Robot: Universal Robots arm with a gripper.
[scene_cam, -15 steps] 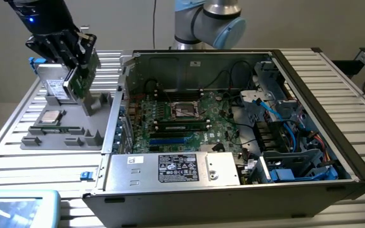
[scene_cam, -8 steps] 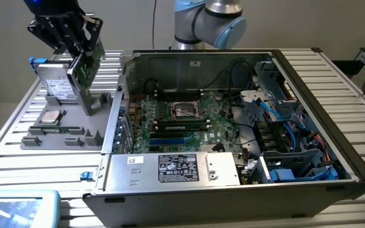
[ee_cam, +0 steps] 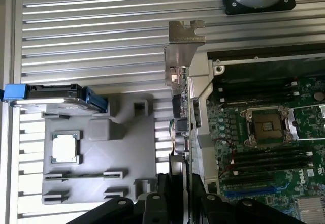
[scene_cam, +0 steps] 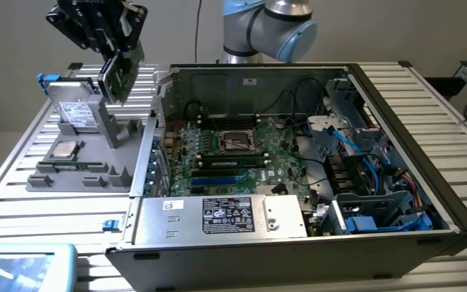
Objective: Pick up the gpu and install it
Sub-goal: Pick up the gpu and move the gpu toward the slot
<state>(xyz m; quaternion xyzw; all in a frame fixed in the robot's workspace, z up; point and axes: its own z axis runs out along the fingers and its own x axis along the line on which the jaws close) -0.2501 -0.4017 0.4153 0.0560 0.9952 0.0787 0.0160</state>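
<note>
Open computer case [scene_cam: 258, 261] beside a grey fixture [scene_cam: 95, 159] with hard drive [scene_cam: 78, 112] and processor chip [scene_cam: 65, 149].

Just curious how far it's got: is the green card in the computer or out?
Out. The gripper holds the gpu in the air over the gray parts holder, outside the open case.

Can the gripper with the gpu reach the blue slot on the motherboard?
Probably yes: the gripper holds the gpu high beside the case, whose open side leaves the blue slot uncovered.
</note>
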